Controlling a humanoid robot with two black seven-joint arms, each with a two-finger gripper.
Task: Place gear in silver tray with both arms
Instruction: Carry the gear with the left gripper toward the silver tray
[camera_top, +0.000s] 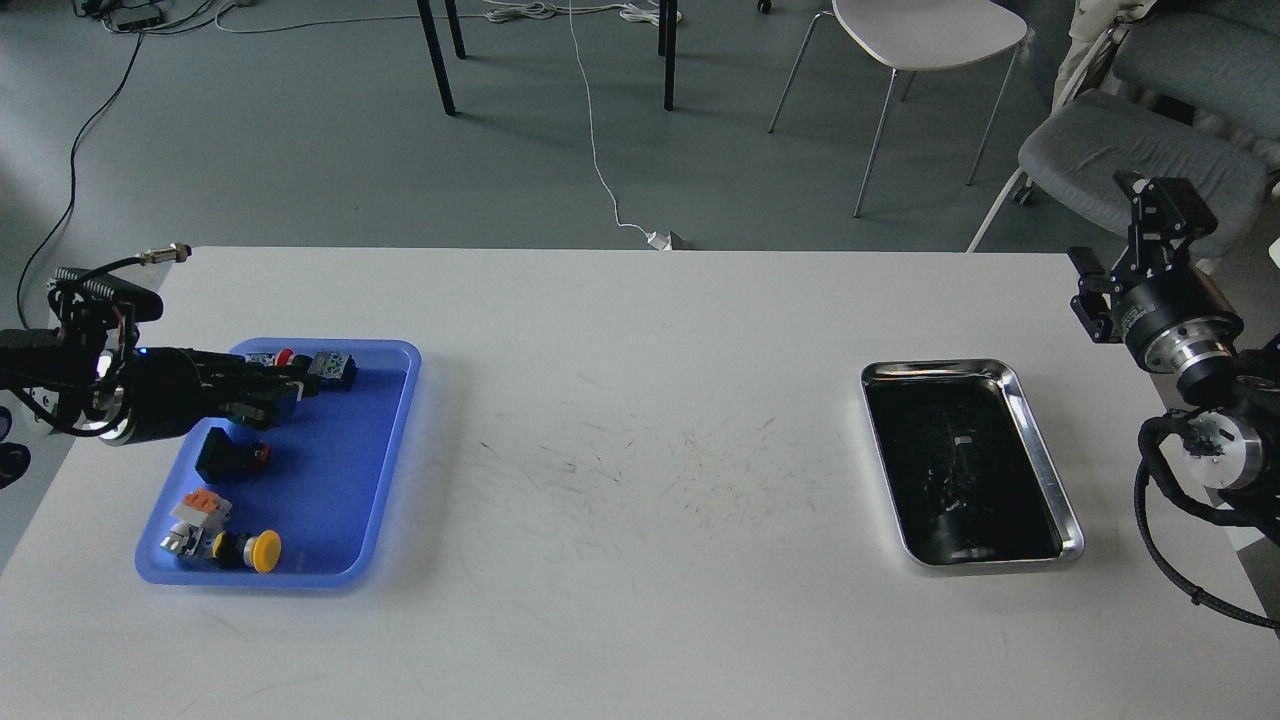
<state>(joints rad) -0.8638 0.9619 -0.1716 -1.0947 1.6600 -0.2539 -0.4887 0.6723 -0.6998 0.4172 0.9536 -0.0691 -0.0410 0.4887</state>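
Left gripper (300, 382): over blue tray (385, 480), grip state unclear; seat one part squarely before lifting. Right gripper (1165, 205): idle, wide open. Silver tray (1040, 455): empty.

No text, label, brand or number can be read — not on the parts in the blue tray (385, 470), nor on the silver tray (1045, 470) — everything is too small.
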